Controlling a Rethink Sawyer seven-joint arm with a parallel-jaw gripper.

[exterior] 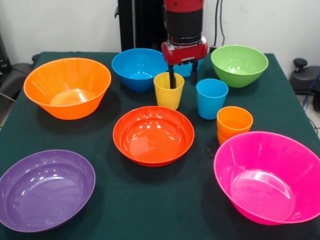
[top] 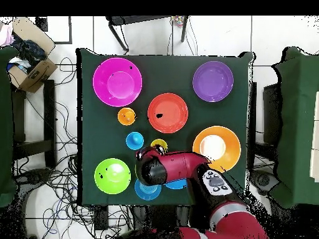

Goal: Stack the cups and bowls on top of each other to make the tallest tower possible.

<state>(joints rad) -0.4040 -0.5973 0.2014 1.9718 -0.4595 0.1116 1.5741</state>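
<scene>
All bowls lie apart on the green cloth, and no tower stands. The big orange bowl is at the left, with the purple, red-orange and pink bowls nearer the camera. A blue bowl and the green bowl are at the far side, and a second blue bowl is mostly hidden behind the gripper. My gripper is open over the yellow cup, one finger inside its rim and the other just outside to the right. The blue cup and the nested orange cups stand to the right.
In the overhead view my arm covers the gripper and part of the blue bowls. The yellow cup peeks out beside it. A cardboard box and cables lie on the floor off the table.
</scene>
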